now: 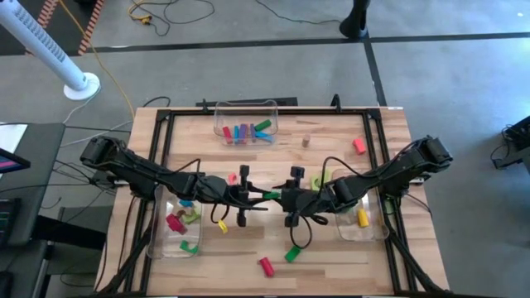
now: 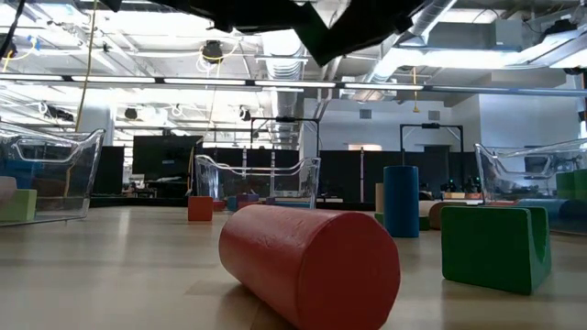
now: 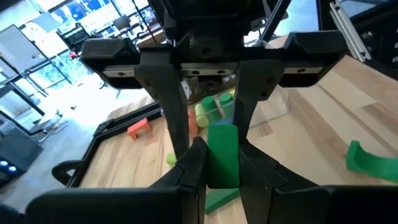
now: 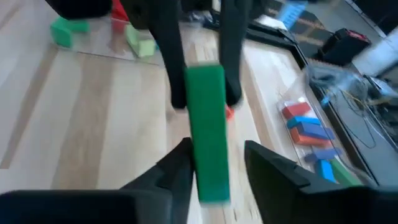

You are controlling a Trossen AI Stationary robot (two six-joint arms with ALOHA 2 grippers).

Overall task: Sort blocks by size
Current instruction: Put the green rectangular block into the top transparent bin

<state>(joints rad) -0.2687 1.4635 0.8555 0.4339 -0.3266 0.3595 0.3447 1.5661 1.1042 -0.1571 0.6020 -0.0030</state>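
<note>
1. High view: above the counter (image 1: 331,257) centre, the left end effector (image 1: 251,194) and right end effector (image 1: 286,198) meet at a green bar (image 1: 269,195).
2. Left wrist view: its fingers (image 3: 186,174) are clamped on the bar (image 3: 222,155).
3. Right wrist view: its fingers (image 4: 177,171) flank the bar (image 4: 208,143), slightly apart.

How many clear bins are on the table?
3: back bin at the far middle edge, left bin under the left arm, right bin under the right arm. The arms may hide more.
</note>
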